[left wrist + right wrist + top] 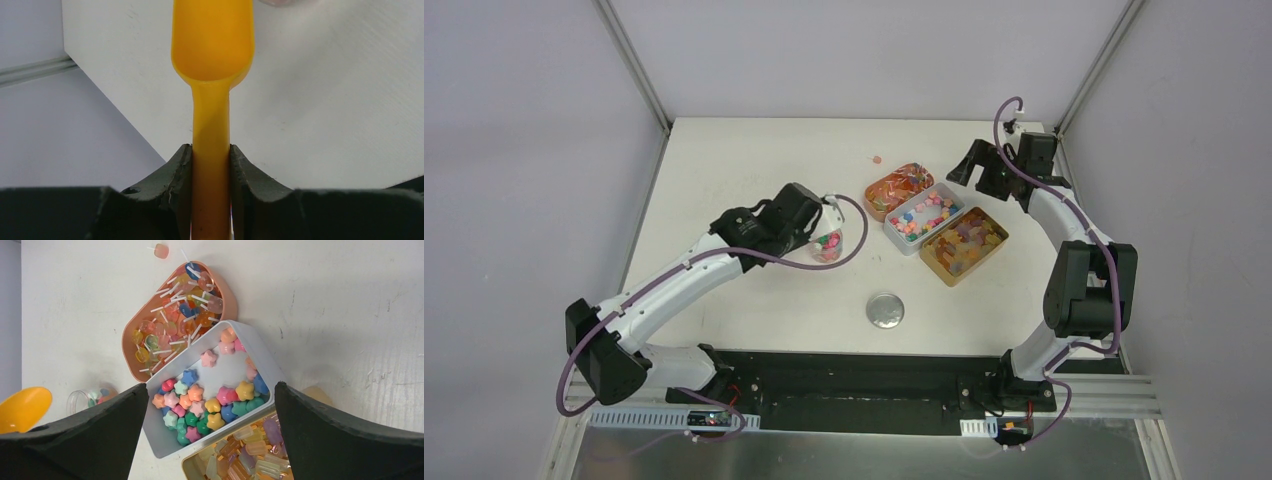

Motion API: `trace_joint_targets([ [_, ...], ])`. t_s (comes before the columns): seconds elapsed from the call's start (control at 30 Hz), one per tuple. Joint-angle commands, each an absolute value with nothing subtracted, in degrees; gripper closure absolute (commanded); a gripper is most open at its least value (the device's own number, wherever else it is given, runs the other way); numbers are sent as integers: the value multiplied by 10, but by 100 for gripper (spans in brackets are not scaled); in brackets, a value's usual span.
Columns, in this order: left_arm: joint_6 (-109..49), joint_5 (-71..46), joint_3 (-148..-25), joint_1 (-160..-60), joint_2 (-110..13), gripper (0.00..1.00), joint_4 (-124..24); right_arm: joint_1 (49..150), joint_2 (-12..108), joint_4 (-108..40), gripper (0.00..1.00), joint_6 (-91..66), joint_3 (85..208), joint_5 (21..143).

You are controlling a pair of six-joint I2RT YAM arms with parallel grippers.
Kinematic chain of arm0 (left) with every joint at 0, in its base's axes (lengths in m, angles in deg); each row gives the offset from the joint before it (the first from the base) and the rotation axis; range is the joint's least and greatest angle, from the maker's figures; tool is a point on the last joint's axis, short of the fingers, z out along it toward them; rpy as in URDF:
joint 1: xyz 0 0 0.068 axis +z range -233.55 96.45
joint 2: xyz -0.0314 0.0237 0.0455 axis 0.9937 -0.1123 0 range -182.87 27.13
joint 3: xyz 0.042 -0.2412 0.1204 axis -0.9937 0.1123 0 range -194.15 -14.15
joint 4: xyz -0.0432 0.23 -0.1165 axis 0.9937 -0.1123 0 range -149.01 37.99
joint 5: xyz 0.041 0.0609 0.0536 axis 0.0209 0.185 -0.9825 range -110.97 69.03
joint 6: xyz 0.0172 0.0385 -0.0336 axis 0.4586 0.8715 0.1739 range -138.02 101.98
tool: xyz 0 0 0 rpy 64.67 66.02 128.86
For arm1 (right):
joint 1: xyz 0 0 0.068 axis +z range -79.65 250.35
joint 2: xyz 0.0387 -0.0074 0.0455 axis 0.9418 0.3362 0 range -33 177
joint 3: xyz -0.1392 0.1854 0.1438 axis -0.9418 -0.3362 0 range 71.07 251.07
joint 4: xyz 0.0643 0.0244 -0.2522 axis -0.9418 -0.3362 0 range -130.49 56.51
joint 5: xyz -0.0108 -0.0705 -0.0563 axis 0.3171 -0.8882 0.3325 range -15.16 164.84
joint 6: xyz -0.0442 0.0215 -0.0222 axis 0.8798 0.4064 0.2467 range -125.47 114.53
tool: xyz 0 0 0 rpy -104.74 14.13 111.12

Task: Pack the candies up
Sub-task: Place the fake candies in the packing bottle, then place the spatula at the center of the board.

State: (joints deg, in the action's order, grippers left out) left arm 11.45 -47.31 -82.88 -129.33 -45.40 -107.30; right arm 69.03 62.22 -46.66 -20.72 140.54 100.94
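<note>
Left gripper point(211, 165): clamped on orange scoop point(212, 45) handle, bowl empty; grip plain only from left wrist.
Right gripper point(211, 390): spread wide above trays point(225, 372).
Candies point(200, 407): in three trays side by side; star shapes clearest from right wrist.
Jar point(82, 399): beside scoop, few candies inside.
Lid point(885, 310): in top view only, apart from trays.

No text, label, brand, number or sign can be read in any of the views.
</note>
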Motion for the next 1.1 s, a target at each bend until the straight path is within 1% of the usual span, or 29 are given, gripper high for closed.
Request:
trace_joint_targets([
  [0.0, 70, -451, -871, -1236, -436, 100, -993, 689, 603, -450, 0, -236, 1410, 1008],
  [0.2, -2, -411, -868, -1136, -433, 100, -884, 708, 590, -466, 0, -251, 1423, 979],
  [0.4, -101, -392, -823, -1037, -434, 100, -786, 765, 580, -491, 0, -255, 1437, 941],
  [0.53, -187, -418, -793, -985, -446, 100, -749, 791, 565, -498, 0, -254, 1434, 921],
  [0.63, -248, -467, -769, -957, -453, 100, -724, 814, 551, -499, 0, -255, 1433, 908],
  [0.87, -412, -438, -686, -851, -457, 100, -668, 879, 523, -507, 0, -249, 1422, 873],
  [0.93, -445, -441, -673, -840, -466, 100, -659, 893, 517, -512, 0, -244, 1420, 865],
  [1.07, -480, -490, -666, -827, -495, 100, -657, 915, 502, -519, 0, -238, 1410, 849],
])
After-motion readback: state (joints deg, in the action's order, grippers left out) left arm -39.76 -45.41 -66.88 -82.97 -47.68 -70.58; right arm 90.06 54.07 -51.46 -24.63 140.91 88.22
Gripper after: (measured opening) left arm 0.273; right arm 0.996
